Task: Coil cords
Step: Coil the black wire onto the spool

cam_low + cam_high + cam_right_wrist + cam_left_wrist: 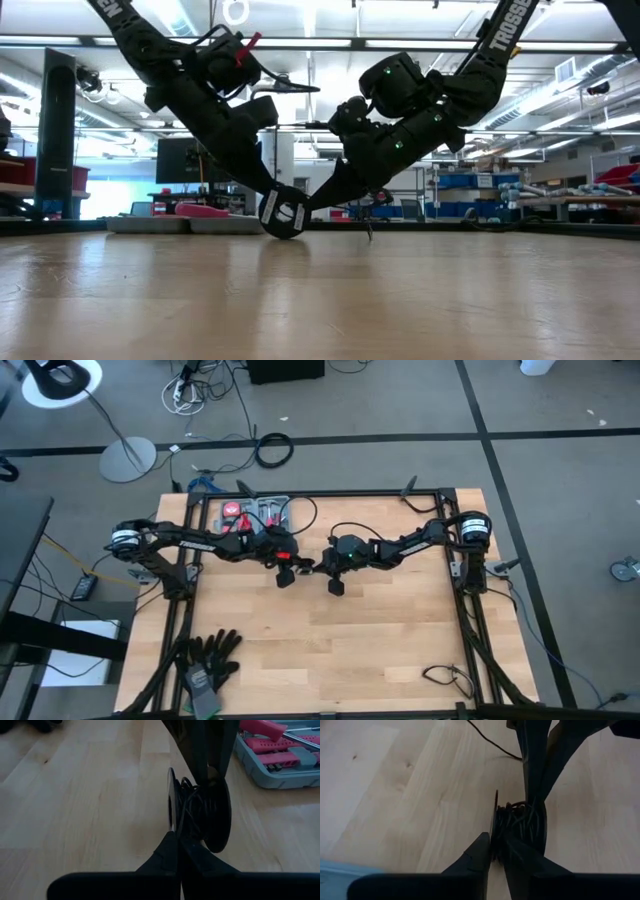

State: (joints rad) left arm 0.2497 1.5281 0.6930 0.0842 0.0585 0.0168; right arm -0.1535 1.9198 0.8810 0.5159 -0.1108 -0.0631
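Observation:
The cords point(517, 822) are thin black wire wound between the two round discs of a small black puck point(283, 212). The puck stands on edge on the table at mid table point(308, 567). One loose strand point(490, 741) runs off across the wood. My left gripper point(499, 854) comes at the puck from the table's left and my right gripper point(177, 845) from the right. Both slant down and are shut at the windings. Each wrist view shows the other arm's fingers point(212, 755) beyond the puck. My left gripper pinches the wound cords point(501, 837) and a thin disc edge point(495, 815) between its two fingertips, slanting down from the table's left. The puck stands on its rim on the table. My right gripper has its shut fingertips in the windings point(186, 827) between the two discs, slanting down from the table's right. Whether it pinches one strand or several, I cannot tell.
A grey case of pink tools point(255, 512) lies at the far left, also in the right wrist view point(280, 755). Black gloves point(210, 655) lie at the near left edge. A small loop of wire point(445, 678) sits near the right front corner.

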